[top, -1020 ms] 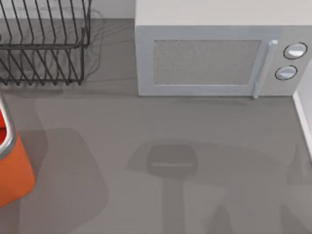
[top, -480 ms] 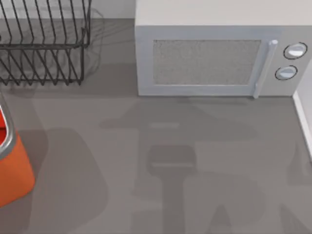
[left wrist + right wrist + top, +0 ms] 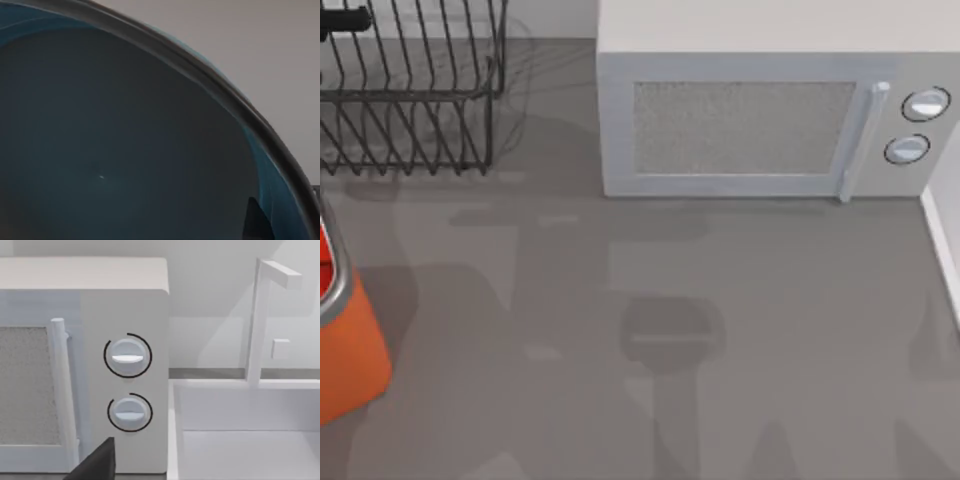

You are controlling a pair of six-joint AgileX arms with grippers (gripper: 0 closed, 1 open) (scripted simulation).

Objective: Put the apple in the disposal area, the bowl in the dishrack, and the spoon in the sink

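- Top view: a plain grey countertop (image 3: pixel 720 300) spreads across the frame, crossed by soft shadows.
- A white microwave (image 3: pixel 770 120) stands along the upper edge, from the centre to the right, with a vertical door handle and two round dials on its right side.
- The dishrack (image 3: pixel 410 90), black thin wire with rows of upright dividers, sits in the upper left corner. A small dark object pokes in at the frame's very top left, over the rack; it is the left gripper.
- The disposal area (image 3: pixel 345 340), an orange container with a grey rim, is cut off by the left edge, below the rack.
- Left wrist view: the teal-blue bowl (image 3: pixel 110 150) is very close to the camera, its dark hollow inside facing the lens and its rim curving from upper left to lower right against a pale wall. The left gripper grips it.
- Right wrist view: the microwave's dials sit left of centre. To their right is the white sink (image 3: pixel 250 440) with a squared tap (image 3: pixel 260 320) rising behind it.
- A dark wedge at the bottom edge belongs to the right gripper; whether it is open or closed cannot be told.
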